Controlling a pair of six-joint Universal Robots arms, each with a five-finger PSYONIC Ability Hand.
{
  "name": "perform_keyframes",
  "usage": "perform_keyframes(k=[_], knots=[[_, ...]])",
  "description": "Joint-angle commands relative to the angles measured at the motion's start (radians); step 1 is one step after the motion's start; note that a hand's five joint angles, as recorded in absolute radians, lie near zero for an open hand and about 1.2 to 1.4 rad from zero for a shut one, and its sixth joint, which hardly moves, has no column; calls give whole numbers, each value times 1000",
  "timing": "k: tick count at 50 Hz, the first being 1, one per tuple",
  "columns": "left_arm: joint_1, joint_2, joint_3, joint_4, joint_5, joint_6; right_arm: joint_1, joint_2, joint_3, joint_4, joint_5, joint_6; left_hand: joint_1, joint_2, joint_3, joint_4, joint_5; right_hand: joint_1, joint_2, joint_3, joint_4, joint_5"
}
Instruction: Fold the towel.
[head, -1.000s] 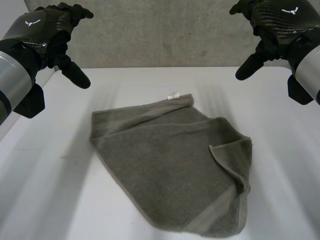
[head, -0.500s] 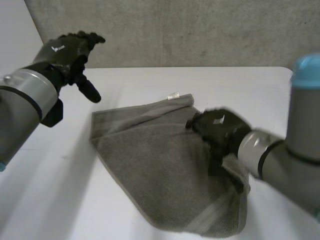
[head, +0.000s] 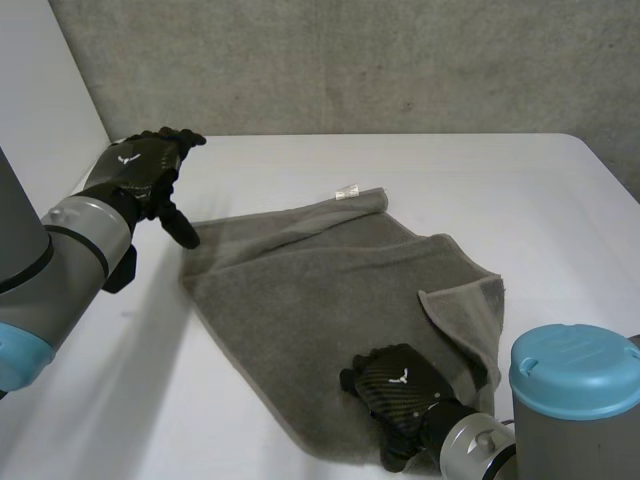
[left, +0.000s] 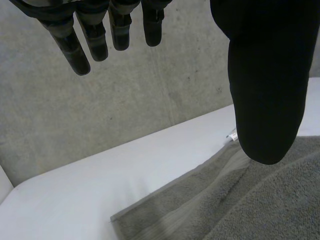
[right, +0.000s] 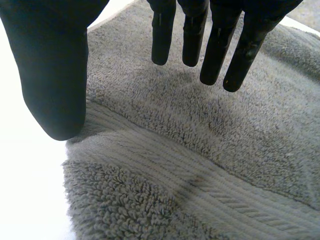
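Note:
A grey towel (head: 320, 300) lies spread on the white table (head: 500, 180), with its right corner flipped over onto itself and a small white label (head: 347, 191) at its far edge. My left hand (head: 140, 170) hovers open just beyond the towel's far-left corner, thumb pointing at it. In the left wrist view its fingers (left: 100, 35) are straight, the thumb is apart, and the towel (left: 250, 210) lies below. My right hand (head: 395, 392) is low over the towel's near edge. Its fingers (right: 215, 45) are straight above the woven band of the towel (right: 200, 165), holding nothing.
A grey concrete wall (head: 400, 60) stands behind the table. My right arm's blue-capped joint (head: 575, 370) rises at the near right, to the right of the towel's near-right corner. Bare table lies to the left and far right of the towel.
My right hand has swept from high at the far right down across the towel to its near edge. My left hand has come down towards the towel's far-left corner. The towel has not moved.

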Motion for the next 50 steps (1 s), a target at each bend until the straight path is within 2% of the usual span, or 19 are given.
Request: perform_keyframes(k=[1,6,8,9,11,12,14,22,29,32,38,44,50], knots=[[1,0,-15,2,-1,0,2,25,8,-22,0,10,7,11,8,9,-21,150,104,89,90,104],[5,0,-26,2,-1,0,18,28,19,-60,6,10,7,11,8,9,-21,294,248,233,234,248],[5,2,-28,2,-1,0,16,30,27,-101,9,10,7,11,8,9,-21,527,481,467,468,482],[5,2,-28,2,-1,0,16,30,27,-102,9,10,7,11,8,9,-21,529,483,468,469,483],[5,3,-29,2,-3,0,7,27,34,-149,12,10,7,11,8,9,-21,838,792,778,779,793],[5,3,-29,2,-3,0,7,27,34,-149,12,10,7,11,8,9,-21,840,794,779,780,794],[4,5,-35,2,-3,0,2,22,39,-195,32,5,7,11,8,9,-21,1041,995,980,981,995],[2,0,-61,1,2,0,1,5,27,-255,123,-19,20,24,21,22,-9,1042,995,981,982,996],[-1,-53,-97,1,9,34,-56,-87,13,-246,129,-44,44,47,44,46,15,1042,995,981,982,996],[-13,-124,-117,-2,63,78,-105,-160,4,-244,124,-36,46,50,47,48,18,1042,995,981,982,996],[-29,-217,-115,4,135,90,-123,-209,-5,-231,120,-32,46,50,47,48,18,1042,995,981,982,996],[-49,-280,-74,6,141,92,-139,-246,-7,-204,118,-30,52,56,53,54,24,1042,995,981,982,996],[-62,-388,18,47,137,94,-149,-303,-9,-180,118,-30,252,256,253,254,223,1042,995,981,982,996]])
